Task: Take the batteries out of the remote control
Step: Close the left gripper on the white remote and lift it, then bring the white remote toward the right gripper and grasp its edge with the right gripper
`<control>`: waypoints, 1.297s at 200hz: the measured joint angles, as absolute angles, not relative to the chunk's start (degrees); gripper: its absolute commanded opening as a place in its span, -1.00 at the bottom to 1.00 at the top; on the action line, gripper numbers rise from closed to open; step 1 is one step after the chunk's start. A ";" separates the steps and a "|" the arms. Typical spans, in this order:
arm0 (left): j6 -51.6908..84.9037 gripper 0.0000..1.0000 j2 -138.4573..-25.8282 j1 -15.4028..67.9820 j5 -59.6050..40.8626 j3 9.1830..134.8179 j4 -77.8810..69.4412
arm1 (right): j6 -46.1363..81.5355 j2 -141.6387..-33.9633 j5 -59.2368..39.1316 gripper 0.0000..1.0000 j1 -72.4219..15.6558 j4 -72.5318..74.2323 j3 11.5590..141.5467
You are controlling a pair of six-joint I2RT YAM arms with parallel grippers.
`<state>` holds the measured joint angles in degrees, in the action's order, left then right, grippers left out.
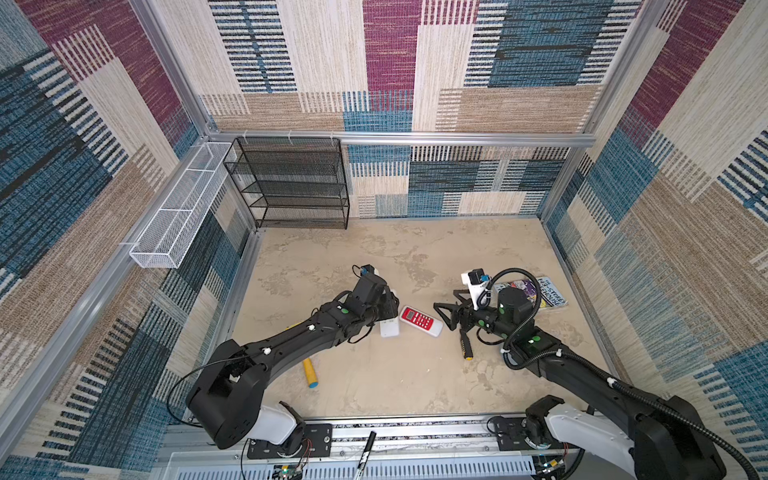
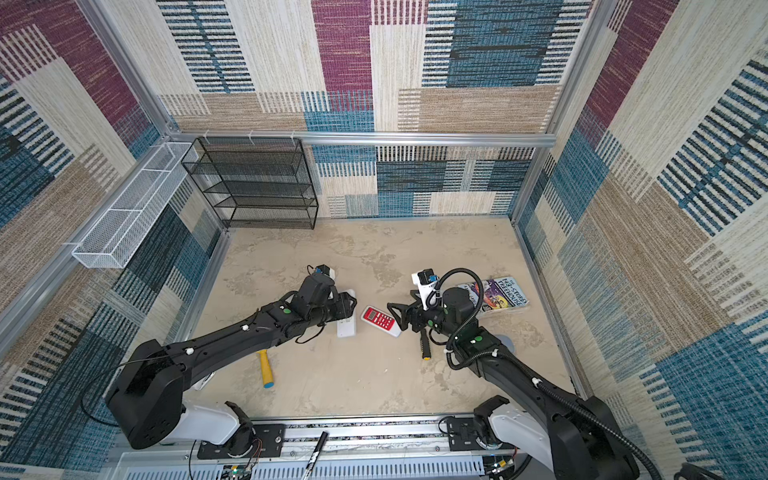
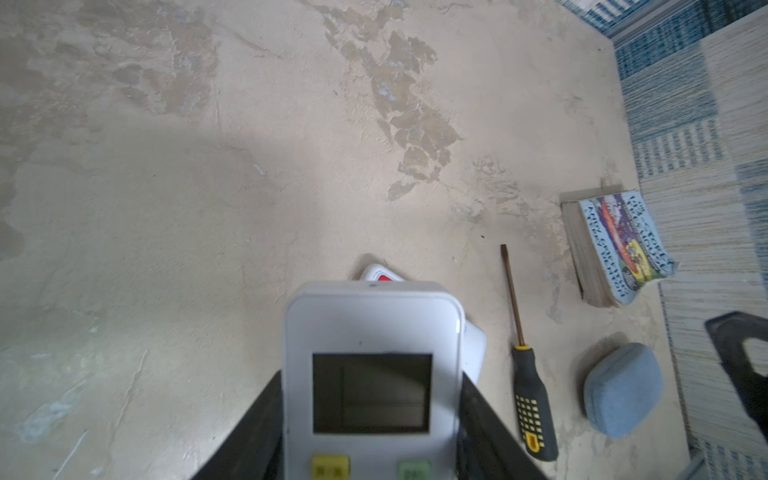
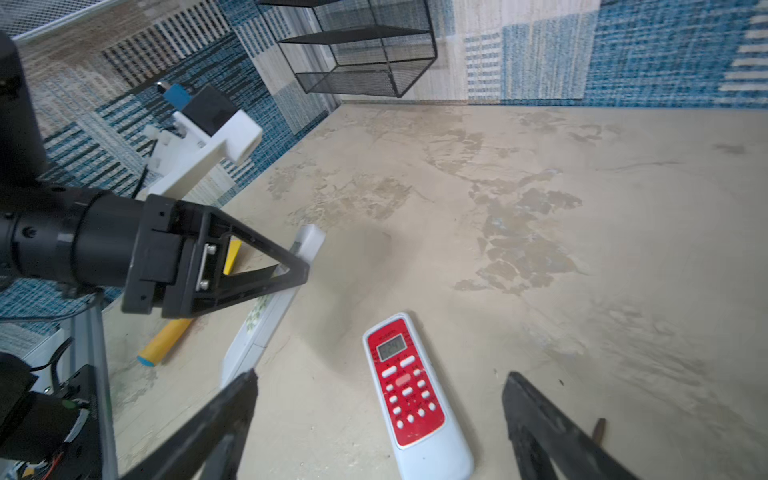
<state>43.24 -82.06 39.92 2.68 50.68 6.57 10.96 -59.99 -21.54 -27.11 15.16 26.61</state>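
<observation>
A broad stretch of bare worktop [image 1: 374, 257] is left free ahead of both hands as far as the back wall [image 1: 457, 183], where a black mesh shelf [image 1: 291, 183] is set in the corner beyond the left hand [image 3: 371, 386]. The white remote [image 3: 370, 328] is gripped across its width by the left hand, with its grey display, a yellow button and a green button turned to the wrist camera; the button markings are too blurred to be read, and the batteries cannot be made out in any view. The right hand [image 4: 378, 380] is held open, fingers wide apart, close to one end of the red remote [image 4: 432, 453], which lies flat and face up between the two hands; its display digits cannot be read. A screwdriver [image 3: 530, 399] is seen just beneath the right hand, a book [image 2: 503, 295] marked "STOREY TREEHOUSE" behind it, a blue-grey pad [image 3: 623, 388] near its arm, and a yellow tube [image 1: 309, 372] beside the left arm.
</observation>
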 measured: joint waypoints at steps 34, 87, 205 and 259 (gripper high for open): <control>43.68 -0.34 -79.20 39.92 2.37 49.08 2.52 | 12.99 -64.60 -21.82 0.73 -32.71 18.02 28.56; 45.32 -0.35 -76.77 39.92 2.83 45.89 -2.66 | 14.59 -74.87 -19.55 0.58 -40.86 21.10 34.98; 46.46 -0.36 -73.82 39.92 5.80 42.50 -11.07 | 18.61 -82.24 -17.87 0.11 -43.40 22.26 39.05; 46.44 -0.38 -73.69 39.92 5.82 40.18 -16.95 | 19.53 -82.98 -19.20 -0.33 -43.62 24.01 39.16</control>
